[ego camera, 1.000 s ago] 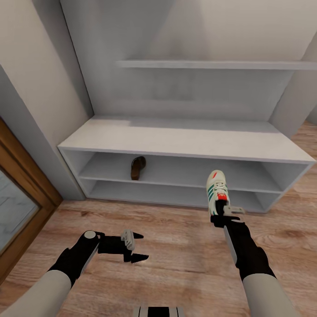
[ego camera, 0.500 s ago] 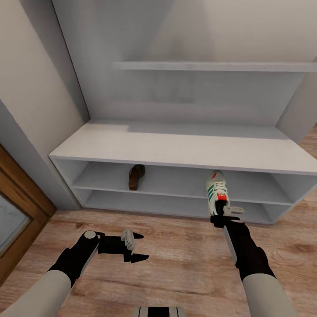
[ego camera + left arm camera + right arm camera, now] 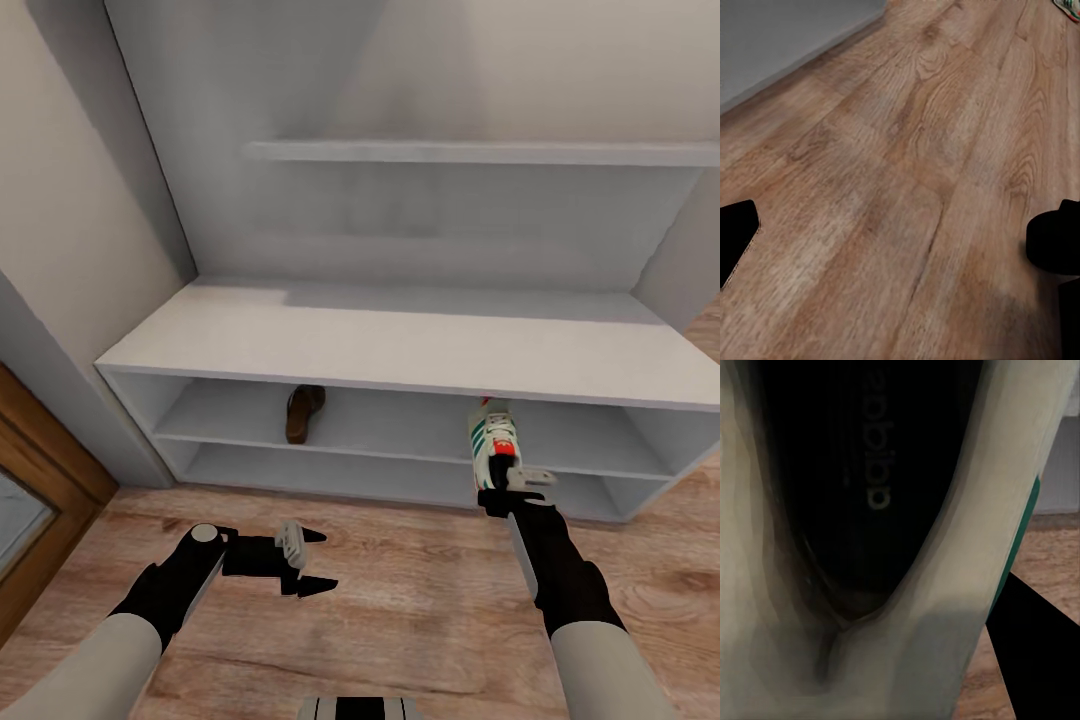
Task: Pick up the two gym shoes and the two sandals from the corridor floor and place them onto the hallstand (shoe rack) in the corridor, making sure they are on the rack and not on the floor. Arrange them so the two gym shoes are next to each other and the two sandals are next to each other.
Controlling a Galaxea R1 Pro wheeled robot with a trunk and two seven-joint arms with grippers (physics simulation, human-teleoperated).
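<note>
Light-grey hallstand (image 3: 400, 340) as landmark. Left of its middle, on the upper shelf: one brown sandal (image 3: 303, 412), toe pointing inward. In front of the stand, low over the floor (image 3: 400, 600): left gripper (image 3: 312, 562), fingers spread, empty. Right of middle: right gripper (image 3: 512, 482) clenched on a gym shoe (image 3: 494, 440) at its heel, long axis pointing into the upper shelf opening, toe at its edge. Right arm nearer.

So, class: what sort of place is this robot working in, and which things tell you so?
Most likely a home hallway or entryway. A low grey shoe rack with open shelves stands against the wall, a brown sandal sits on its upper shelf, and wood-plank floor runs in front beside a wooden door frame.
</note>
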